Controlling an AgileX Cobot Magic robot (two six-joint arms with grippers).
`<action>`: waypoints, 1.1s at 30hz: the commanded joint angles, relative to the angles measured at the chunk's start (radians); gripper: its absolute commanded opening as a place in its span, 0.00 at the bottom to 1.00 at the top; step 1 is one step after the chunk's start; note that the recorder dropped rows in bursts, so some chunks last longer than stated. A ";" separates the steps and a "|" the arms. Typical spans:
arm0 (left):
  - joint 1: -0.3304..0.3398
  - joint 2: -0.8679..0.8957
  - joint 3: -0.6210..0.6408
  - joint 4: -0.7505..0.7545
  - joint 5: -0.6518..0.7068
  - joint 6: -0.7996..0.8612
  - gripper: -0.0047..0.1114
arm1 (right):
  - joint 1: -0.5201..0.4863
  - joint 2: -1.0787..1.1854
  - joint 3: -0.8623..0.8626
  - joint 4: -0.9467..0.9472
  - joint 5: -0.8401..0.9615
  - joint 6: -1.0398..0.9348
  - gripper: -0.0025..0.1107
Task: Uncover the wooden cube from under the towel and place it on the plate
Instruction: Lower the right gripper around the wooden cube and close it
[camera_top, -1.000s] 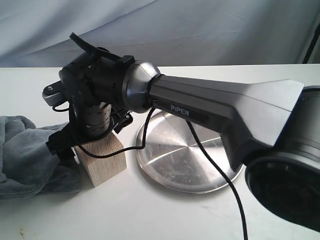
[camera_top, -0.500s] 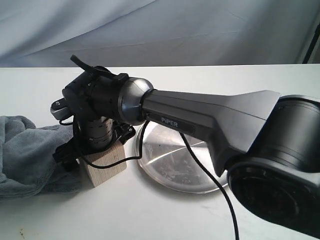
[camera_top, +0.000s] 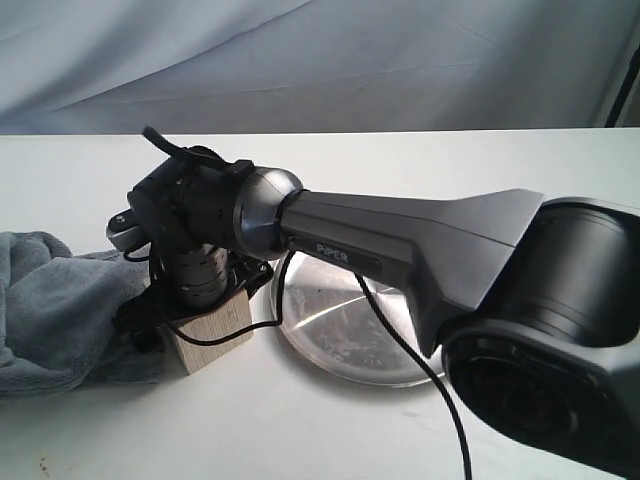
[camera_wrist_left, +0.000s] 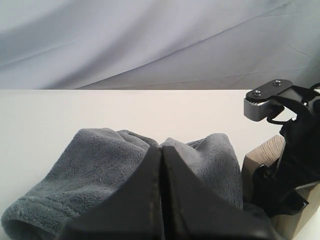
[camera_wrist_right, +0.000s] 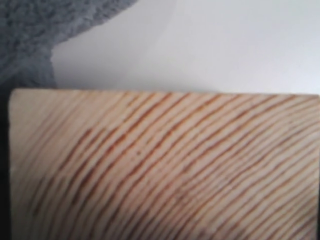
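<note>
A white tabletop carries three things: a shiny steel plate, a pale wooden cube standing just beside the plate's rim, and, beyond the cube from the plate, a rumpled grey towel bunched right up against it.

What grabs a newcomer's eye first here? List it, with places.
The right tool sits low over the wooden cube, left of centre. The fluffy grey towel lies heaped at the far left beside it. The shiny plate sits on the cube's other side.
</note>
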 joint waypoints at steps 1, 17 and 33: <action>0.003 -0.004 0.005 -0.005 -0.011 -0.006 0.04 | -0.005 -0.004 -0.005 -0.009 0.003 0.002 0.95; 0.003 -0.004 0.005 -0.005 -0.011 -0.002 0.04 | -0.005 -0.004 -0.005 -0.022 0.044 0.002 0.70; 0.003 -0.004 0.005 -0.005 -0.011 -0.004 0.04 | -0.028 -0.026 -0.005 -0.030 0.067 -0.034 0.19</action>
